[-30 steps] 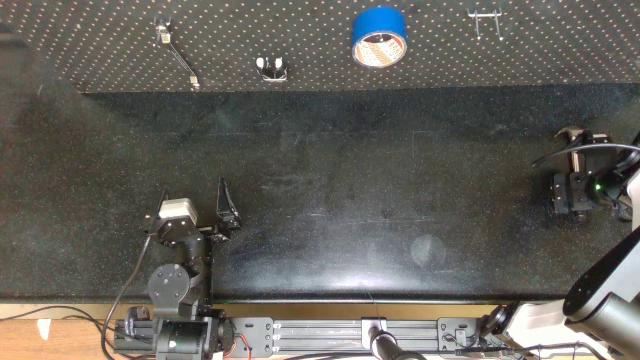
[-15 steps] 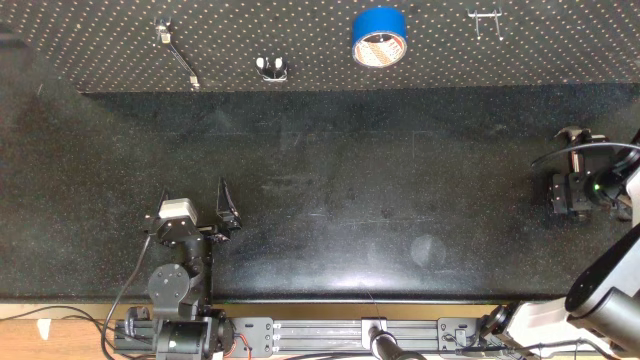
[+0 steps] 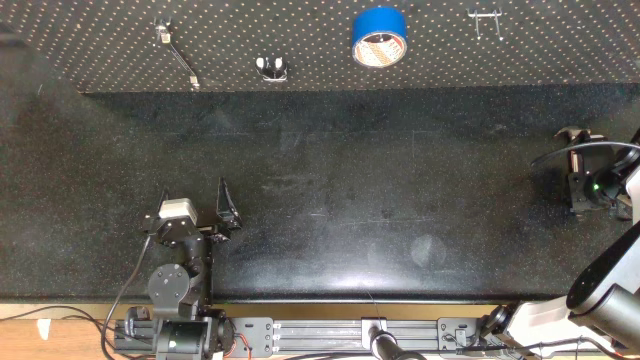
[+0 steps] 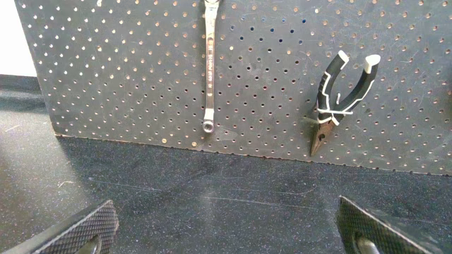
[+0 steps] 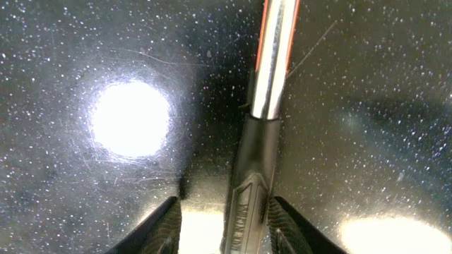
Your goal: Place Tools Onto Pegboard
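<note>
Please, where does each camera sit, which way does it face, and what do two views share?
Top view: fixed overhead, looking down on the table and pegboard; left arm and right arm show.
Left wrist view: on the left arm, facing the pegboard's wrench and pliers; the open left hand shows.
Right wrist view: on the right arm, looking down at the table; the right hand straddles the hammer handle.
Shared: top and left wrist views both show wrench and pliers.

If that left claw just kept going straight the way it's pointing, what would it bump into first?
Probably the pegboard, at the bare stretch between the hanging wrench and the pliers. The left gripper faces it across the table; how high it would strike is unclear.
</note>
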